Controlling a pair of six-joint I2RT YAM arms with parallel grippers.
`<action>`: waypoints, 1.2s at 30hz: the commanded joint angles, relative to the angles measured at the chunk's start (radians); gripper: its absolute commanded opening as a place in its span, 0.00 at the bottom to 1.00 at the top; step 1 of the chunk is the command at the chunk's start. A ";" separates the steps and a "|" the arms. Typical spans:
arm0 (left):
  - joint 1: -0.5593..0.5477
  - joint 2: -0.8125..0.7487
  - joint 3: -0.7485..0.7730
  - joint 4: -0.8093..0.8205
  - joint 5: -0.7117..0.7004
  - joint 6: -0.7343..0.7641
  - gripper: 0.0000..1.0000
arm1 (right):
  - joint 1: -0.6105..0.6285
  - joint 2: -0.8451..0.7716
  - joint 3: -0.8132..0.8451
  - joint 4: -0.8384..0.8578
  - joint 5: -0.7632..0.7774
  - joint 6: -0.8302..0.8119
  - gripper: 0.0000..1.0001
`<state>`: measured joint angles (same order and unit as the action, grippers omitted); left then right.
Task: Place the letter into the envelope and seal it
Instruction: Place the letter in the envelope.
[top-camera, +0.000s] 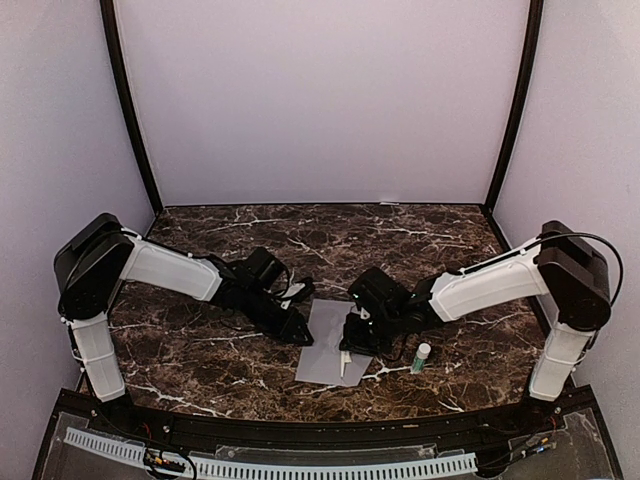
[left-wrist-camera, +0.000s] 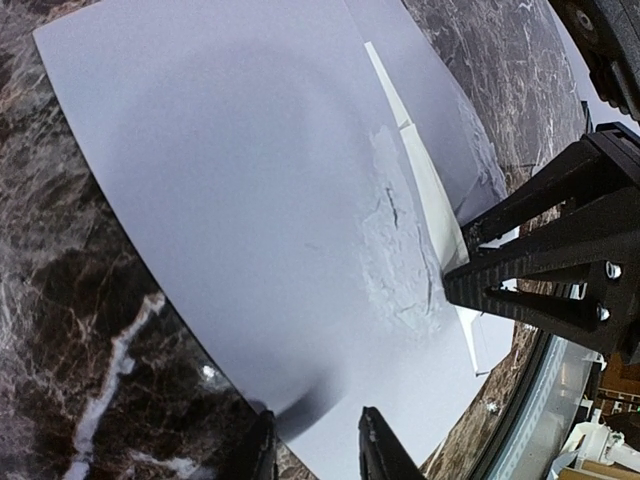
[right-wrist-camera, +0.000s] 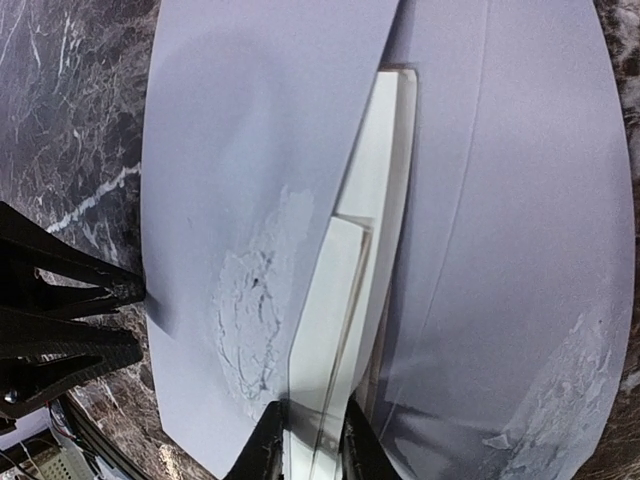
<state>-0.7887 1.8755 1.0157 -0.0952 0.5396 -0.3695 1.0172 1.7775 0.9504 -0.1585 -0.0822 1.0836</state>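
A grey envelope (top-camera: 322, 335) lies on a marble table (top-camera: 200, 350). The folded letter (right-wrist-camera: 350, 270) sits partly inside it, pinched partway along by the right gripper (right-wrist-camera: 312, 425). The left gripper (left-wrist-camera: 315, 435), jaws narrow, straddles the envelope's edge; whether it grips is unclear.

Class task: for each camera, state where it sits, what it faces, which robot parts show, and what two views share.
Top camera: above and behind, looking down at the table; left arm and right arm show, envelope between them.
Left wrist: on the left arm, facing the envelope; left claw at bottom, right claw opposite.
Right wrist: on the right arm, facing the letter; right claw straddles it at bottom.
Shared: both wrist views show letter and envelope.
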 joint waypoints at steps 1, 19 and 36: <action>-0.025 0.026 -0.007 -0.069 0.005 0.009 0.28 | 0.019 0.040 0.034 0.008 -0.007 0.004 0.17; -0.027 -0.007 0.008 -0.088 -0.053 0.028 0.29 | 0.027 -0.048 0.048 -0.128 0.079 -0.001 0.32; -0.027 -0.002 0.010 -0.089 -0.054 0.032 0.29 | 0.027 -0.083 -0.080 -0.039 0.087 0.052 0.14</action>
<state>-0.8074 1.8751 1.0279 -0.1139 0.5133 -0.3508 1.0355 1.6848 0.8822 -0.2508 -0.0002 1.1290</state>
